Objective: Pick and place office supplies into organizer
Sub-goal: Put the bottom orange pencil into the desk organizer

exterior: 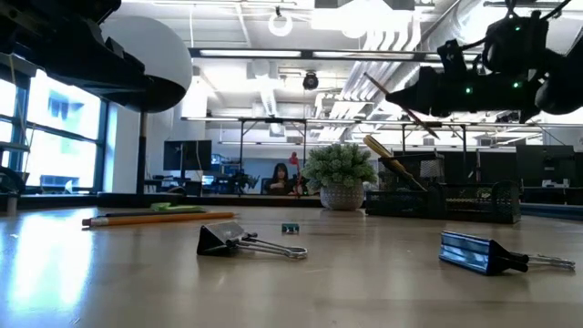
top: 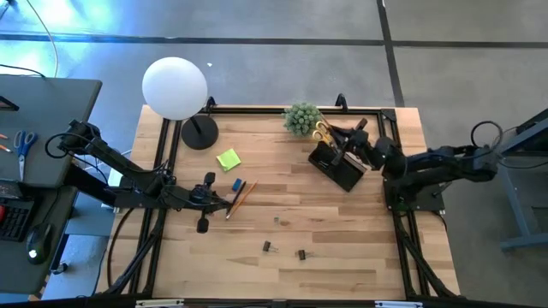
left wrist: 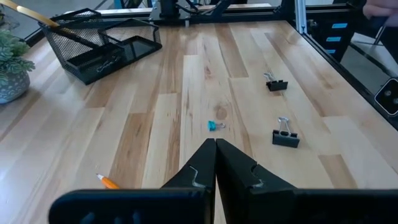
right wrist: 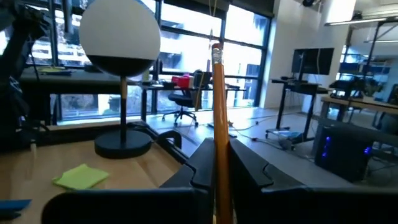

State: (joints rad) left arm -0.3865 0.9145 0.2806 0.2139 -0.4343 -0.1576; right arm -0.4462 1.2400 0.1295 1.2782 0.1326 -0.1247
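Right gripper (right wrist: 217, 165) is clamped on an orange pencil (right wrist: 218, 106), held above the black organizer (top: 338, 167) at the table's far right side, next to the potted plant (top: 301, 118). The yellow-handled scissors (top: 322, 133) already stick out of the organizer. Left gripper (left wrist: 216, 163) has its jaws pressed together with nothing between them, well above the table near the other pencils (top: 239, 195) and the small blue block (top: 237, 184).

Still loose: green sticky-note pad (top: 228, 159), three binder clips (top: 266, 246) (one much smaller, teal).

Risks as I read them:
- Grip sits near one end of the pencil, so it can pivot in the jaws and miss the compartment, or catch the mesh rim.
- The scissors crowd the opening; a tilted pencil could hit the handles and shove the organizer, which looks light.
- Releasing from too high could bounce the pencil out onto the table.
- The plant is close; a wide swing could clip it.
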